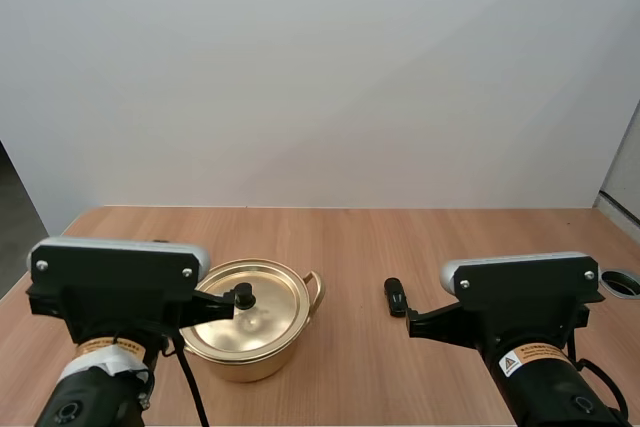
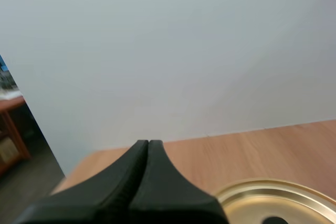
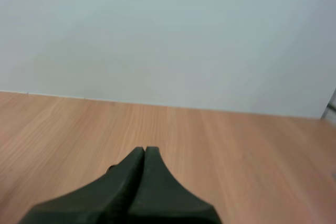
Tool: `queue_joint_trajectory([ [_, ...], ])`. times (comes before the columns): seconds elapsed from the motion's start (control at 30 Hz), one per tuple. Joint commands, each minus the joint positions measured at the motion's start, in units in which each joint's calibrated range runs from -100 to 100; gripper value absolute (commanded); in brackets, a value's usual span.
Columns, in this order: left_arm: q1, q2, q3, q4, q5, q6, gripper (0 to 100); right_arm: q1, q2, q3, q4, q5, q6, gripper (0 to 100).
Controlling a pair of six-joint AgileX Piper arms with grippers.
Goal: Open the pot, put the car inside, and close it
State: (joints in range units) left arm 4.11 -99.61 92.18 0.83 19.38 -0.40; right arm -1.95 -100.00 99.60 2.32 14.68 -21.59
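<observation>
Left gripper (image 2: pixel 148 145): fingers pressed together, empty, tip in the air, left of and beyond the black knob (image 1: pixel 243 295) on the lid (image 1: pixel 270 297) of the shiny gold metal pot (image 1: pixel 245 362). Spread the fingers first, centre on the knob, pinch, lift straight up. Small black oblong car (image 1: pixel 396 297) sits on the wooden table (image 1: pixel 350 247) right of the pot, apart from it. Right gripper (image 3: pixel 145 150) just beside it, likewise clamped on nothing.

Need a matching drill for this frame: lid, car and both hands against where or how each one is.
Things:
1. round gold metal lid
2. small black toy car
3. left hand
4. right hand

States:
A. shut, just beside the car
B. seated on the gold metal pot
C. shut, in the air, left of and beyond the lid's black knob
D. lying on the wooden table, to the right of the pot in the high view

Pairs: 1-B, 2-D, 3-C, 4-A
</observation>
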Motion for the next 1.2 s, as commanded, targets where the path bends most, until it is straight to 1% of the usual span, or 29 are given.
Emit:
queue_joint_trajectory([
  [0.0,0.02,0.04,-7.66,8.21,4.01,3.13,0,-0.02,0.0,-3.36,-8.38,-21.5,-0.1,0],
  [0.03,0.02,0.04,-9.87,8.44,7.05,3.13,0,-0.1,0.0,-5.69,-10.82,-21.71,-0.83,0],
  [0.07,0.02,0.04,-11.81,8.44,11.03,3.13,0,-0.1,0.0,-8.39,-11.81,-20.82,-1.04,0],
  [0.13,0.02,0.04,-14.93,8.44,16.96,3.13,0,-0.1,0.0,-14.5,-11.38,-13.06,-0.55,0],
  [0.2,0.02,0.04,-16.73,8.18,24.09,3.13,0,-0.1,0.0,-20.45,-7.17,1.36,1.3,0],
  [0.23,0.02,0.04,-16.89,8.18,24.58,3.13,0,-0.28,0.0,-23.6,-4.61,9.82,2.47,0],
  [0.3,0.02,0.04,-17.05,7.94,23.45,5.15,0,-0.82,0.0,-27.56,-0.57,20.98,3.35,0],
  [0.33,0.02,0.17,-17.05,6.68,22.64,6.22,0,-1.12,0.0,-28.8,-0.01,24.96,2.98,0],
  [0.37,0.02,0.53,-17.05,3.95,22.2,7.57,0,-1.39,0.0,-29.34,-0.29,27.22,2.42,0],
  [0.43,0.02,2.67,-17.96,-5.52,25.47,13.99,0,-1.79,0.0,-29.34,-2.32,29.39,1.57,0],
  [0.5,0.02,6.79,-20.14,-16.23,35.85,22.92,0,-2.02,0.0,-29.34,-5.18,30.48,1.46,0],
  [0.57,0.02,12.01,-22.94,-21.47,47.08,27.12,0,-2.02,0.0,-29.34,-8.04,30.48,1.46,0],
  [0.63,0.02,17.81,-26.42,-22.79,56.85,27.98,0,-2.2,0.0,-29.34,-10.39,30.48,1.46,0],
  [0.7,0.02,24.22,-30.51,-22.79,64.98,29.08,0,-2.44,0.0,-29.34,-11.15,30.48,1.46,0],
  [0.8,0.02,31.84,-35.34,-22.79,68.93,30.01,0,-2.43,0.0,-29.34,-10.72,30.48,1.08,0],
  [0.83,0.02,33.28,-36.2,-22.79,68.66,30.01,0,-2.43,0.0,-29.34,-9.5,30.32,-0.32,0],
  [0.87,0.02,34.68,-37.02,-22.68,68.47,30.1,0,-2.43,0.85,-29.34,-7.49,30.32,-3.03,0],
  [0.93,0.02,36.46,-37.82,-22.68,68.47,30.33,0,-2.43,3.76,-29.34,-2.32,30.91,-9.78,0],
  [0.97,0.02,37.1,-37.99,-22.68,68.47,30.33,2,-2.43,5.89,-29.34,0.5,31.69,-12.15,0],
  [1.0,0.02,37.58,-37.99,-22.93,68.47,30.33,7,-2.43,7.7,-29.34,2.59,32.15,-13.55,0],
  [1.03,0.02,37.8,-37.99,-22.93,68.65,30.33,14,-2.43,10.01,-29.34,4.91,32.58,-15.22,0],
  [1.1,0.02,38.34,-37.99,-23.09,69.46,30.33,33,-2.43,14.28,-29.34,7.54,33.24,-17.1,0],
  [1.13,0.02,38.78,-37.99,-23.09,70.18,30.08,42,-2.43,15.93,-29.46,8.08,33.45,-17.91,2],
  [1.17,0.02,39.03,-37.99,-23.09,70.56,29.82,53,-2.43,17.26,-29.62,8.19,33.69,-18.03,10],
])
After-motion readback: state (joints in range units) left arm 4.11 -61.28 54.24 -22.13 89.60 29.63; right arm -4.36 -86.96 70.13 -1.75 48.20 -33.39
